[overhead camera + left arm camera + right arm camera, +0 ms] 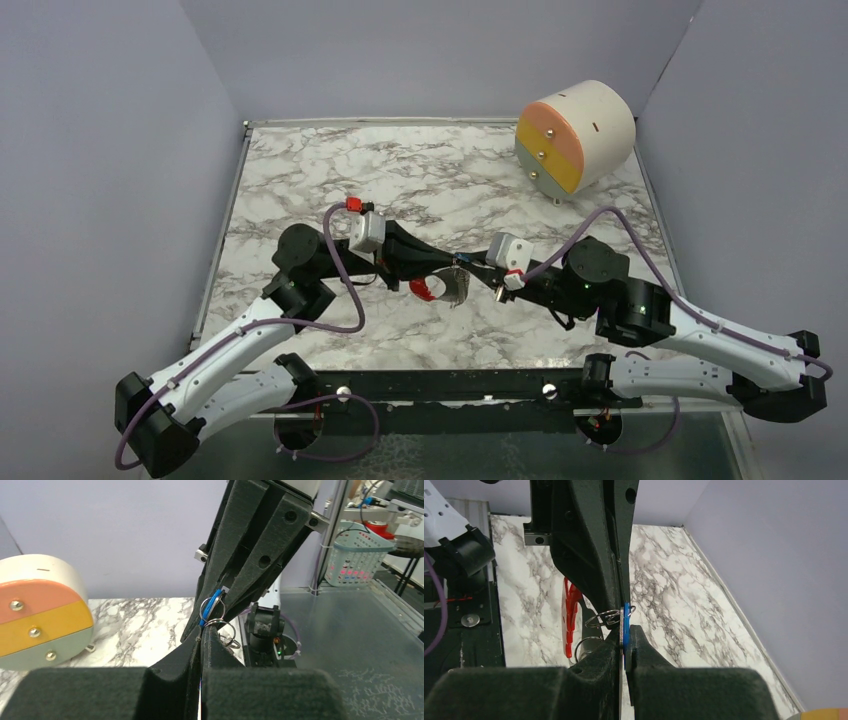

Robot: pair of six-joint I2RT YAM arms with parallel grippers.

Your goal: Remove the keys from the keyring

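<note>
Both grippers meet above the middle of the marble table [300, 180]. My left gripper [447, 268] [201, 639] is shut on a thin wire ring [223, 628] of the keyring. The keyring's red part [427, 290] [569, 612] and grey band [459, 287] hang below the jaws. My right gripper [470, 266] [623, 636] is shut on the small blue-and-silvery key [626, 625], which also shows in the left wrist view [212, 605], threaded on a wire ring. The two grippers' fingertips almost touch.
A big cream cylinder with orange, yellow and pale green drawer fronts [575, 135] [40, 612] stands at the back right of the table. Grey walls close in the left, back and right. A black bar [450, 385] runs along the near edge.
</note>
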